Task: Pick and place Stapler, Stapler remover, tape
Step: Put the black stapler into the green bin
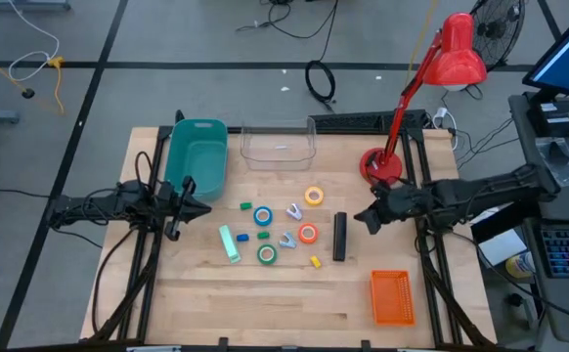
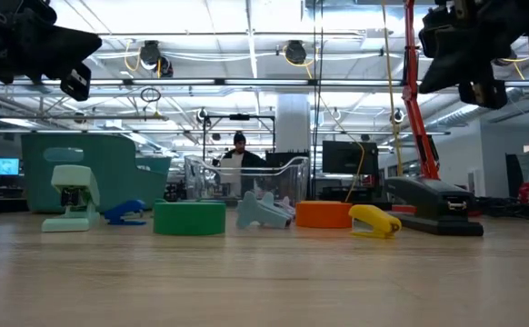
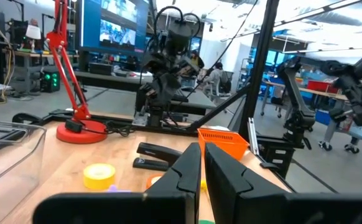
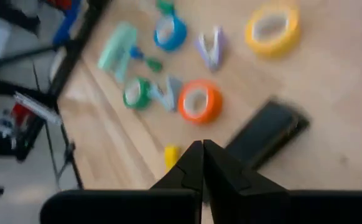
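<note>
A black stapler [image 1: 339, 237] [image 4: 265, 134] lies flat on the wooden table, right of centre. A mint-green stapler [image 1: 230, 243] lies to its left. Blue [image 1: 263, 216], yellow [image 1: 314, 196], orange [image 1: 308, 233] and green [image 1: 267, 254] tape rolls lie flat between them. With them lie a lavender stapler remover [image 1: 294, 210] and a grey-blue stapler remover [image 1: 287, 240]. My right gripper [image 1: 360, 217] [image 4: 201, 146] hovers shut above the table, just right of the black stapler, tipped down toward it. My left gripper [image 1: 201, 208] [image 3: 202, 149] waits shut at the left, level, above the table.
A teal bin [image 1: 196, 156] and a clear container [image 1: 279, 144] stand at the far edge. An orange basket [image 1: 392, 296] sits near right, and a red lamp [image 1: 382, 164] stands far right. Tiny coloured staplers lie among the rolls, one yellow [image 1: 316, 261]. Bare wood spreads along the near edge.
</note>
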